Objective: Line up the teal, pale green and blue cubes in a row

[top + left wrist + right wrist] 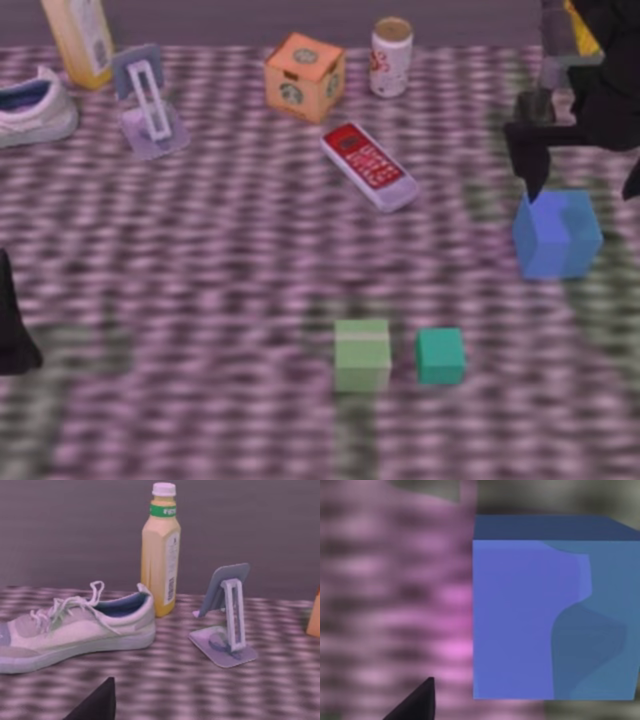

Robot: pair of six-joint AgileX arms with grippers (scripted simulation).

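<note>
Below right gripper (585, 190), blue cube (557, 236)

orange box (304, 76): round green logos on its sides, well off from the right gripper (585, 190), toward the table's far middle; no letters legible
can (390, 56): red markings, unreadable
red flat pack (369, 166): white print, unreadable
bottle (160, 550): green neck band and side label, print too small to read
</note>
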